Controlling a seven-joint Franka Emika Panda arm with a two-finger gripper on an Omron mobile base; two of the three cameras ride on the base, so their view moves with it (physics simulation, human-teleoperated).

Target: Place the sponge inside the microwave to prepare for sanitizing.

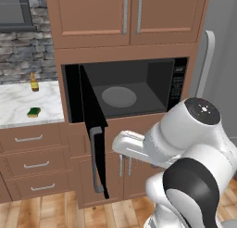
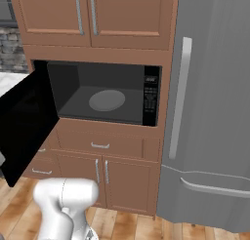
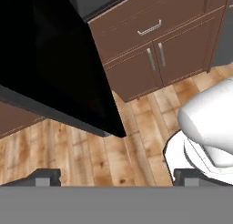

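Microwave [image 1: 134,90] stood with its door [image 1: 92,125] swung wide and the turntable [image 1: 119,97] bare; you had the sponge [image 1: 34,112] well apart on the marble counter [image 1: 18,104], near the amber bottle [image 1: 34,82]. It looked light, soft and squashy, so pinch its long sides gently. Your claw [image 3: 116,177] was spread wide, holding nothing, beside the door.

We see the claw [image 3: 116,177] high over the floor [image 3: 91,150], beside the swung-out door [image 1: 95,129] of the microwave [image 1: 134,90]. The sponge [image 1: 34,112] lies on the worktop [image 1: 18,106] far to its left, the bottle [image 1: 34,82] behind the sponge.
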